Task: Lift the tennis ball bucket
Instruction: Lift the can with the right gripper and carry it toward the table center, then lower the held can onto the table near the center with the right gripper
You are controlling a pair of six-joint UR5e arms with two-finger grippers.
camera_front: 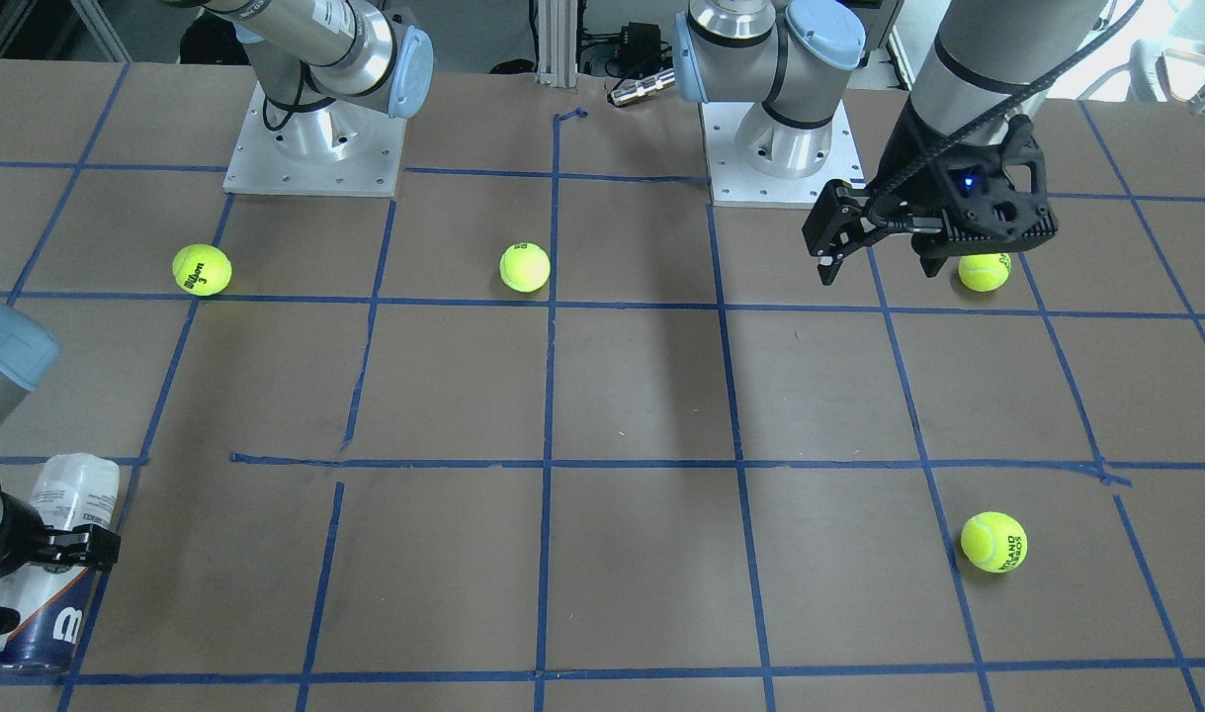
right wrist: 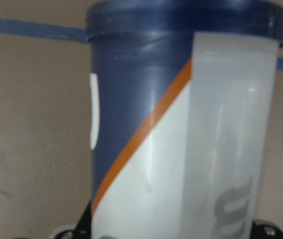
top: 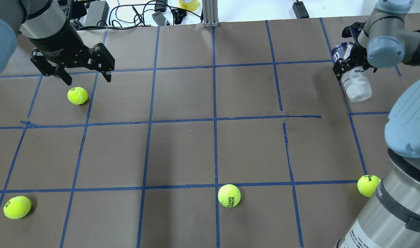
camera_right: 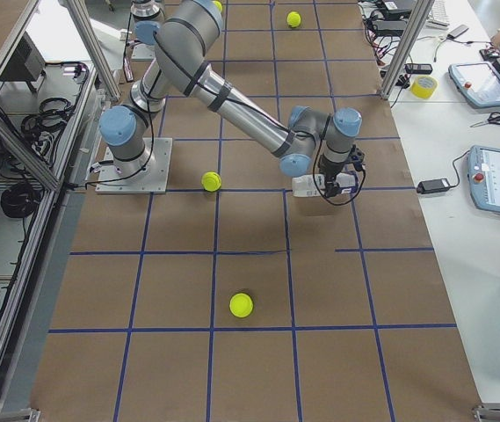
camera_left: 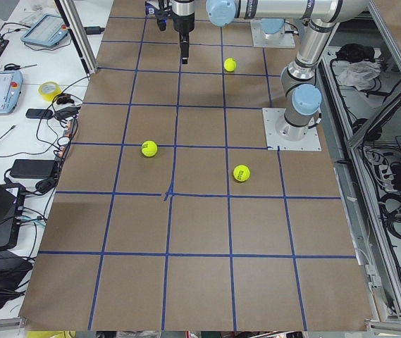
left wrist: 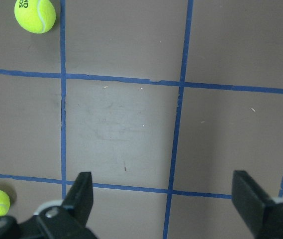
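Note:
The tennis ball bucket is a clear-and-white tube with a navy end and a white logo. It lies tilted at the table's far right edge. It also shows in the front view and the right side view. My right gripper is shut around its middle, and I cannot tell whether the bucket is off the table. The bucket fills the right wrist view. My left gripper is open and empty, hovering just beyond a loose tennis ball at the far left.
Three more loose tennis balls lie on the brown, blue-taped table: near left, near middle and near right by my right arm's base. Cables and boxes lie past the far edge.

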